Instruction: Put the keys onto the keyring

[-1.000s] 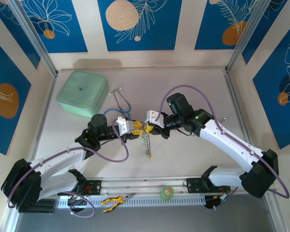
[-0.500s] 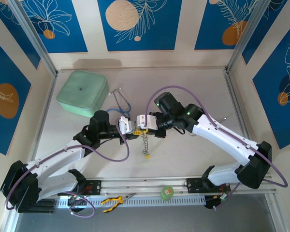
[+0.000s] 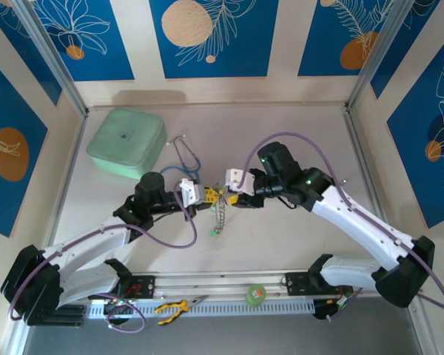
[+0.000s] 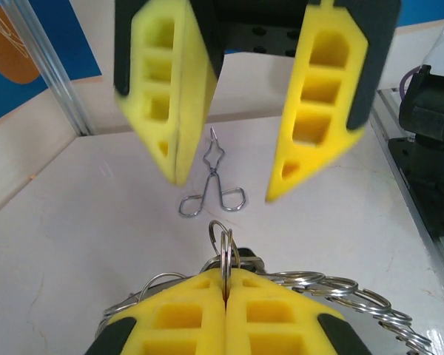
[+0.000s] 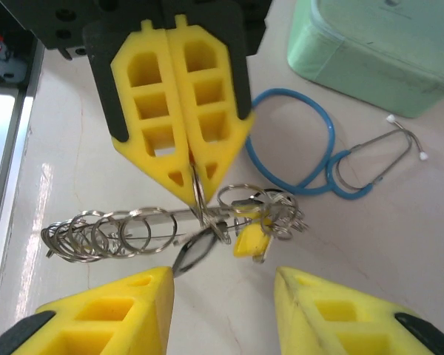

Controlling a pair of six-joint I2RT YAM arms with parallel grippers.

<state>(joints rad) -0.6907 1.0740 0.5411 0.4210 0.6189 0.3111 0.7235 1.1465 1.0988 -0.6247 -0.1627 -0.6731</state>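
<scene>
Individual keys point(image 5: 277, 214) are hard to separate: in the right wrist view they read as a tangle of small silver loops bunched beside a yellow tag point(image 5: 250, 242), and no count is possible. In the top view the keyring point(image 3: 219, 212) is a thin dangling string of metal, its detail too small to make out. The left wrist view crops the base of its own fingers, and the row of rings runs off the lower right edge. Left gripper point(image 5: 194, 194): yellow pads pressed flat together with no gap, pinching one thin silver ring of the keyring edge-on at the tips. The rest hangs from that pinch over the table point(image 3: 296, 133), with a row of rings on one side and the tagged bunch on the other; cannot tell whether the low end touches down. Right gripper point(image 5: 222, 275): jaws parted wide, nothing between them, facing the left gripper at close range, clear of the keyring. Beyond lie a blue stethoscope point(image 5: 300, 151) beside a green case point(image 5: 370, 44), and a pair of metal scissor-handled tongs flat on the table, apart.
</scene>
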